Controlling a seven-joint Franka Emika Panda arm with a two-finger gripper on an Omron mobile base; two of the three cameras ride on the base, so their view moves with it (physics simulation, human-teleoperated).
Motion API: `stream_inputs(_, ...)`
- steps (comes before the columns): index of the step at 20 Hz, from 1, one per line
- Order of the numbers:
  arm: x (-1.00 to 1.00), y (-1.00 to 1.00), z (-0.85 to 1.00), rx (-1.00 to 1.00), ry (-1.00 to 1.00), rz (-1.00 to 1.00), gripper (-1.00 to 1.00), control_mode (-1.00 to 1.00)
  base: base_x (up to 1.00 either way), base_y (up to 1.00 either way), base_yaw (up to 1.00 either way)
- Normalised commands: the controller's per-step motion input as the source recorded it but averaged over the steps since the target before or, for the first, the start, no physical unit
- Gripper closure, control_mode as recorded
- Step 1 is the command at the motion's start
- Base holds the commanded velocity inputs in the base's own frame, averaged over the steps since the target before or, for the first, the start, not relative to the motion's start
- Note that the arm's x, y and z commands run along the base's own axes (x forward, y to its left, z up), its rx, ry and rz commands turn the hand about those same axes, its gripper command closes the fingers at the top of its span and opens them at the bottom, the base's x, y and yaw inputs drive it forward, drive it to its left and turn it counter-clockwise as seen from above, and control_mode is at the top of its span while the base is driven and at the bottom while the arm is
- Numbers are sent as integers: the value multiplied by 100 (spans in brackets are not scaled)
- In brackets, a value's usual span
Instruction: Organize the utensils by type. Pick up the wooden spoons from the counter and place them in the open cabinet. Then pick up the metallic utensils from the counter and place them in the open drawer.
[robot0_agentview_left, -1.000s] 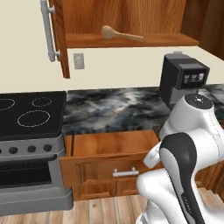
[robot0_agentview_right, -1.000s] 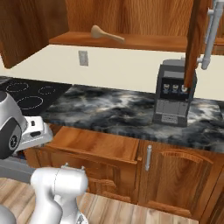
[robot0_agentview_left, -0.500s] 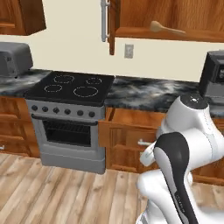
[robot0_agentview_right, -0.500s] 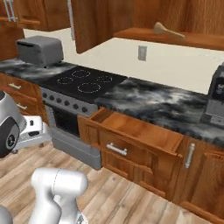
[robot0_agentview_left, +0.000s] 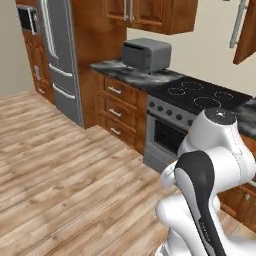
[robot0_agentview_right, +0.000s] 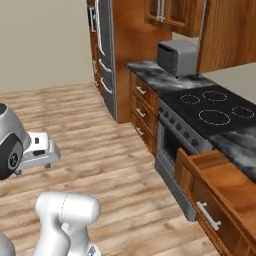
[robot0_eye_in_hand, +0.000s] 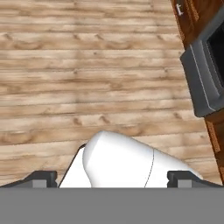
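On marbled counter, boxy grey toaster

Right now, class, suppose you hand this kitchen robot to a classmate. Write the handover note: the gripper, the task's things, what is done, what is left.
Gripper: open, holding nothing, pointing at the wooden floor beside the oven.
Open drawer: pulled out next to the stove; the part of its bottom in view is bare wood.
Counter: the stretch by the toaster carries no utensil.
Done: cannot be judged from here.
Left: locate the wooden spoons and metallic utensils, then confirm spoons go in the cabinet and metal pieces in the drawer.
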Motion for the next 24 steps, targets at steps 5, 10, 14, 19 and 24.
stream_inputs(5, 0, 0, 0, 0, 0, 0, -100, 100, -5, 0, 100)
stream_inputs(10, 0, 0, 0, 0, 0, 0, -100, 100, -2, 0, 100)
stream_inputs(14, 0, 0, 0, 0, 0, 0, -100, 100, 0, 0, 100)
stream_inputs(19, 0, 0, 0, 0, 0, 0, -100, 100, 16, -1, 100)
stream_inputs(24, 0, 0, 0, 0, 0, 0, -100, 100, 56, -8, 84)
